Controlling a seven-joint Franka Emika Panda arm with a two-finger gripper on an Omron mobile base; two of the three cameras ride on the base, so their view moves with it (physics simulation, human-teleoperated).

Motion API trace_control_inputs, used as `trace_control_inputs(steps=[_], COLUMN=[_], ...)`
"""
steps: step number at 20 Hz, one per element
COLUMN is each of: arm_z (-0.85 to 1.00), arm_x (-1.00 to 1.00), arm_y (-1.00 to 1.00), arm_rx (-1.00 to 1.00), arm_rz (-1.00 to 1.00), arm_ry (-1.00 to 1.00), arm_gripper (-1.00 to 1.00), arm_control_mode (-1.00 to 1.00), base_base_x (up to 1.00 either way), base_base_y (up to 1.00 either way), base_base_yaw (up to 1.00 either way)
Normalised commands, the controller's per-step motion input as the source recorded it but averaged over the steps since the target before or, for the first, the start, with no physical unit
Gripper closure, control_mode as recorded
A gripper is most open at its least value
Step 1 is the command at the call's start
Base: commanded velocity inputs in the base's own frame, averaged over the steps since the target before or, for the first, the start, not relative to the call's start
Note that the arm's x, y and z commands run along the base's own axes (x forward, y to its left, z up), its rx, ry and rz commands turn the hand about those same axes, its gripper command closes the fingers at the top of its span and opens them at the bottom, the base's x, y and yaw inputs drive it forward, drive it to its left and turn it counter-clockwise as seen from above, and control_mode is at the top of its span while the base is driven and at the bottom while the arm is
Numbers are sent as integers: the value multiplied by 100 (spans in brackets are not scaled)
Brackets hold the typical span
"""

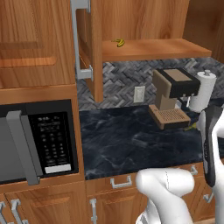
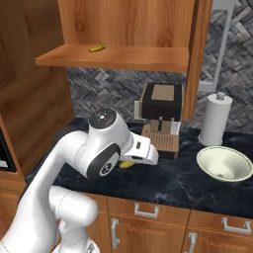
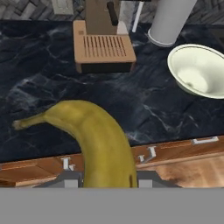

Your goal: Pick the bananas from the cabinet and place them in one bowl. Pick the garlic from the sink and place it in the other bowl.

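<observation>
My gripper (image 3: 107, 181) is shut on a yellow banana (image 3: 96, 135), which curves up and to the left between the two fingertips. It hangs over the front part of the dark counter, and the banana (image 2: 127, 164) peeks out beside my white hand. A second small banana (image 1: 119, 42) (image 2: 97, 48) lies on the shelf of the open wooden cabinet (image 1: 153, 48). A cream-white bowl (image 2: 225, 164) (image 3: 199, 70) stands on the counter, right of the held banana and apart from it. The garlic and the sink are out of view.
A brown coffee machine (image 1: 173, 94) (image 2: 160, 111) stands at the back of the black marble counter (image 1: 122, 140), beside a paper towel roll (image 2: 215, 118). The open cabinet door (image 1: 85, 39) juts out on the left. A microwave (image 1: 35, 144) sits far left.
</observation>
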Motion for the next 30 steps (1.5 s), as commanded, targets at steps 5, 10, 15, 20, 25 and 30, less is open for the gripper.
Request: trace_control_inputs(steps=[5,10,15,20,25,30], arm_z=[-5,-15,-19,-1,-4,-16], arm_x=[12,22,37,37,40,22], arm_y=[-15,-19,-16,-32,-44,-53], arm_rx=[0,0,0,0,0,0], arm_rz=[0,0,0,0,0,0], arm_ry=[0,2,1,4,4,8], arm_gripper=[100,100,100,100,100,100], arm_control_mode=[-100,-100,-100,-100,-100,-100], base_base_x=[0,0,0,0,0,0], base_base_y=[0,0,0,0,0,0], base_base_yaw=[0,0,0,0,0,0])
